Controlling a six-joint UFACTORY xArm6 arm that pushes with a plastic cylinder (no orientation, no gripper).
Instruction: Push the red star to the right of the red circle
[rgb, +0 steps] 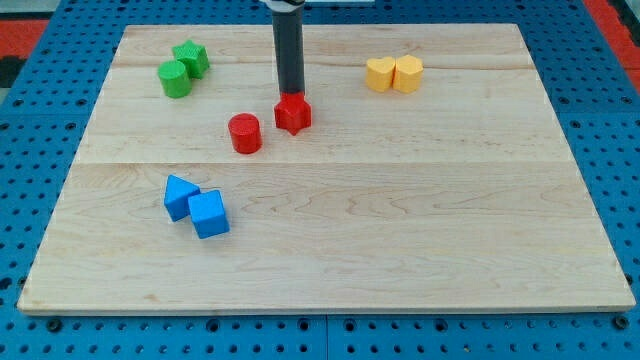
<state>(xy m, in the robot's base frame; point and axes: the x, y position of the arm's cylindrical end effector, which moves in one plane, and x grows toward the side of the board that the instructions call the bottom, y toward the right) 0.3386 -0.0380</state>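
Since the tool is a bare rod with nothing to open or close, my tip (291, 95) merely touches the red star (293, 114) just below it. Light, rigid and many-pointed, it will likely spin unless pushed centrally. Left-below lies the red circle (244, 133). Green, yellow and blue blocks sit clear on the table (400, 240).

Red circle (244, 133) beside red star (293, 114)

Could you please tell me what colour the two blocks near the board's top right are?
Both blocks are yellow, touching side by side, shown in the camera view.
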